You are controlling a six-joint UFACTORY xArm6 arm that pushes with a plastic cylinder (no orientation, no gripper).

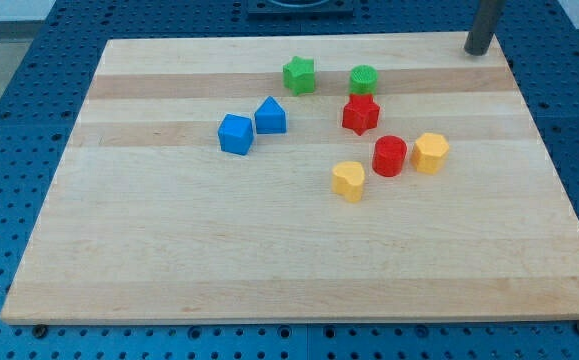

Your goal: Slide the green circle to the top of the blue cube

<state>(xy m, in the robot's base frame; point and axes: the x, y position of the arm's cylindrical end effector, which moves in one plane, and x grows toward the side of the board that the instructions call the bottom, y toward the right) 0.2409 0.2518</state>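
The green circle (363, 79) sits near the board's top middle, just right of the green star (299, 75) and just above the red star (360, 114). The blue cube (235, 133) lies left of centre, touching or nearly touching the blue triangular block (270, 116) on its upper right. My tip (478, 50) is at the board's top right corner, far to the right of the green circle and clear of every block.
A red cylinder (389, 155), a yellow hexagon-like block (430, 152) and a yellow heart (348, 180) cluster right of centre below the red star. The wooden board (269, 260) lies on a blue perforated table.
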